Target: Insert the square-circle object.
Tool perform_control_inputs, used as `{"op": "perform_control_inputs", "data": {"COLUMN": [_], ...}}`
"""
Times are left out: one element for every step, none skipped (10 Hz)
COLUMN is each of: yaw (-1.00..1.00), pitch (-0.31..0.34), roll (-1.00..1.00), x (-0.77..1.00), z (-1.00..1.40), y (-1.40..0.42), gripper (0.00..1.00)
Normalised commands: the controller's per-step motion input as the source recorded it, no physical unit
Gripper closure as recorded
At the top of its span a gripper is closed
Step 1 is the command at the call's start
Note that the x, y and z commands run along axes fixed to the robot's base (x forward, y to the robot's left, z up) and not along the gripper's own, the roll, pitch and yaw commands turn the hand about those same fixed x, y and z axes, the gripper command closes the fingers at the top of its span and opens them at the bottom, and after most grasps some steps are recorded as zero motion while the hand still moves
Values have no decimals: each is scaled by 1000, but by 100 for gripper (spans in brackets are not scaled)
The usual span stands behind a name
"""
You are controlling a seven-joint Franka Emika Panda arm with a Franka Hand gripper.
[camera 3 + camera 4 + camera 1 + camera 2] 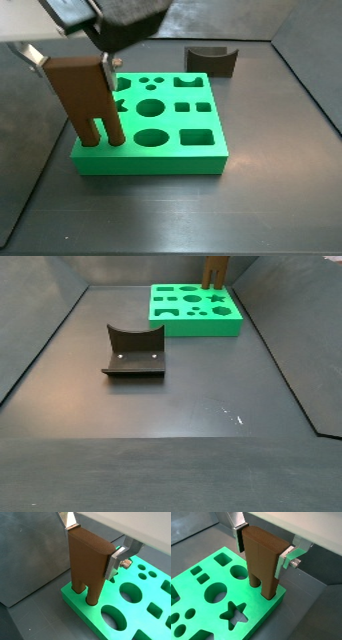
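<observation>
The square-circle object (87,557) is a tall brown block with two legs. It stands upright at the edge of the green board (133,619), with its leg ends down in the board's holes. My gripper (93,546) is at the block's top, one silver finger on each side, shut on it. Both wrist views show this grip (261,551). In a side view the block (83,95) stands at one end of the board (174,155) under the gripper (71,58). Only the legs (214,268) and lower body show in the other side view.
The green board (194,324) has several shaped holes, among them a star, circles and squares. The dark fixture with a curved notch (211,60) stands on the floor apart from the board and also shows in a side view (134,353). Dark walls ring the floor.
</observation>
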Motion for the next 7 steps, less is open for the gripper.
{"op": "perform_control_inputs", "data": {"yaw": [-40,-37,-29,-17,-17,0,0], "pitch": [179,149,201,144,127,0,-151], "roll": [0,0,9,4,0,10,0], "x": [317,154,209,123,103,0,-137], "z": [-220,-391,-306,-249,-186,-163,-151], "y": [-37,-57,-69,-49,-6,-37,-6], "gripper": [100,100,100,100,100,100,100]}}
